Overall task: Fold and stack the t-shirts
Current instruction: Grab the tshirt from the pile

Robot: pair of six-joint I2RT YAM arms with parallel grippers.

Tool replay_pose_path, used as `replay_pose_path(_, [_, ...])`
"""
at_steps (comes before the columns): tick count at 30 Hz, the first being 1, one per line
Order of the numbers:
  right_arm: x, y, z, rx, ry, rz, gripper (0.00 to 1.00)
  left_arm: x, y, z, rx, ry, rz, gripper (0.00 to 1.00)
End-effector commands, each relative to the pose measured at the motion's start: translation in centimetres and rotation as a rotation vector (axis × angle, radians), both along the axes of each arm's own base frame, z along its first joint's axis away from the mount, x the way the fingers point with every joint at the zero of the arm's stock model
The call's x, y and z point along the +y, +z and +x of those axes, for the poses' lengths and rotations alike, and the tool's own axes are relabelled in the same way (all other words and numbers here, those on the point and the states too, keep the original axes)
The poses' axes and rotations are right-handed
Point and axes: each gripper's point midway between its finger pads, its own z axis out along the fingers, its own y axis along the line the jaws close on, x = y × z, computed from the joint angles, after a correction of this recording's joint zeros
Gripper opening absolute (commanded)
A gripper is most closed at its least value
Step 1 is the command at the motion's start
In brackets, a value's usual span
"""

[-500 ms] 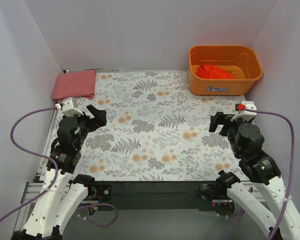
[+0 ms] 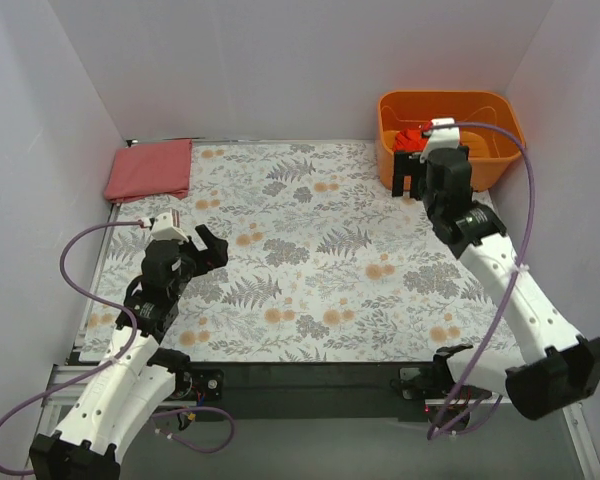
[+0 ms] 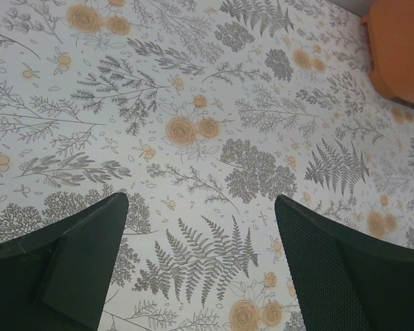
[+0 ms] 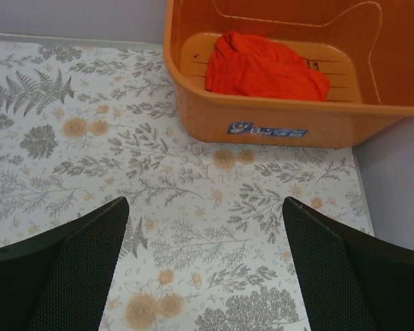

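Facing the orange plastic tub [image 4: 276,121] at the far right corner of the floral counter [image 2: 310,250], your right tool [image 4: 204,201] hovers just short of the tub's near wall, its jaws spread wide with nothing between them. The vivid orange-red t-shirt [image 4: 265,67] lies crumpled in a heap on the tub's floor, left of centre and below the rim. Expect it to be light, limp and shapeless. It will sag and trail when lifted, and a sleeve or hem may catch on the rim. You will likely need to come down from above and pinch a raised fold at the top of the heap rather than scrape along the plastic. Which part is collar or hem cannot be told from here. Your left tool [image 3: 201,200] hangs over bare counter on the near left, also released and empty. The duller pinkish-red t-shirt [image 2: 150,168] rests as a folded rectangle at the far left corner, well apart from both tools, and looks like the base for the stack.
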Motion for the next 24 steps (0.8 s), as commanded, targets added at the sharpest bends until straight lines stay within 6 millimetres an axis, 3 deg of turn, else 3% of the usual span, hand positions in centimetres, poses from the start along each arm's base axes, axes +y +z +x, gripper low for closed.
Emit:
replay_pose_path(1, [-1.1, 5.0, 4.4, -0.113, -0.007, 0.046, 0.98, -0.8, -0.7, 0.1, -0.008, -0.035, 0.001, 0.87])
replay_pose_path(2, [-1.2, 3.7, 6.1, -0.076, -0.008, 0.042, 0.98, -1.0, -1.0, 0.0, -0.002, -0.043, 0.003, 0.87])
replay_pose_path(3, [-2.6, 3.7, 7.3, -0.073, -0.027, 0.043, 0.98, -1.1, -1.1, 0.0, 0.002, -0.044, 0.008, 0.87])
replay_pose_path(5, [-3.0, 3.3, 10.2, -0.054, -0.009, 0.053, 0.95, -1.3, -1.2, 0.1, 0.004, -0.053, 0.019, 0.87])
replay_pose_path(6, [-4.2, 3.1, 11.3, -0.048, -0.030, 0.051, 0.94, -1.3, -1.3, 0.2, 0.007, -0.054, 0.020, 0.87])
replay_pose_path(9, [-5.6, 1.4, 15.2, -0.010, -0.037, 0.024, 0.93, -1.4, -1.7, 0.2, 0.022, -0.060, 0.030, 0.87])
replay_pose_path(10, [-5.6, -1.0, 17.0, 0.037, -0.028, 0.017, 0.93, -1.4, -1.9, 0.2, 0.027, -0.062, 0.031, 0.87])
replay_pose_path(11, [-6.3, -1.6, 18.0, 0.046, -0.034, 0.019, 0.92, -1.5, -2.2, 0.2, 0.040, -0.065, 0.034, 0.87])
replay_pose_path(12, [-6.5, -0.5, 19.3, 0.020, -0.029, 0.026, 0.92, -1.5, -2.4, 0.2, 0.047, -0.066, 0.035, 0.87])
replay_pose_path(13, [-6.3, -3.2, 20.9, 0.069, -0.010, 0.037, 0.92, -1.7, -2.5, 0.2, 0.051, -0.074, 0.035, 0.87])
replay_pose_path(14, [-6.8, -4.0, 21.8, 0.083, -0.014, 0.040, 0.92, -1.8, -2.5, 0.2, 0.053, -0.080, 0.037, 0.87])
replay_pose_path(15, [-7.0, -2.7, 23.0, 0.053, -0.011, 0.042, 0.92, -1.8, -2.7, 0.3, 0.060, -0.083, 0.038, 0.87])
replay_pose_path(16, [-7.0, -5.7, 24.3, 0.103, 0.000, 0.036, 0.92, -1.8, -2.9, 0.3, 0.066, -0.083, 0.040, 0.87])
replay_pose_path(20, [-8.3, -9.2, 27.4, 0.144, -0.007, 0.007, 0.92, -1.9, -3.5, 0.4, 0.090, -0.088, 0.046, 0.87])
replay_pose_path(24, [-8.1, -13.4, 29.4, 0.190, 0.012, 0.009, 0.93, -1.9, -4.3, 0.5, 0.119, -0.082, 0.055, 0.87])
